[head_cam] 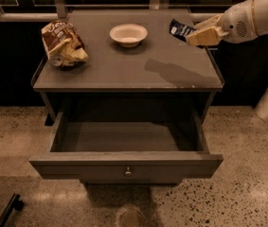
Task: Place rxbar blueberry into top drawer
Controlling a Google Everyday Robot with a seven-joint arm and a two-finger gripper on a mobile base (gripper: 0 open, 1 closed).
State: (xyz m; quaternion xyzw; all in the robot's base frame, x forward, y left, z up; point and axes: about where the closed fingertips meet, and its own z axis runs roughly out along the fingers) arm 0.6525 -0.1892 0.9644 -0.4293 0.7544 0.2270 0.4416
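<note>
- Above the right rear part of the grey table (pixel 124 67), the gripper (pixel 196 33) hangs at the end of the white arm (pixel 259 17), which enters from the right edge of the view.
- Gripper fingers (pixel 208 35): closed on the rxbar blueberry (pixel 180 30), gripping its right end.
- Rxbar blueberry: held clear of the tabletop, tilted, with its free end pointing left toward the bowl (pixel 128 33). Its shadow (pixel 171 73) falls on the tabletop nearer the front edge, apart from the bar.
- Top drawer (pixel 126 164): pulled open toward the camera, below the table's front edge. The round knob (pixel 128 171) sits at the middle of the front panel.
- Bowl: upright, at the rear centre of the tabletop.
- Chip bag (pixel 63 44): crumpled, lying at the left rear of the tabletop, well apart from the bar.
</note>
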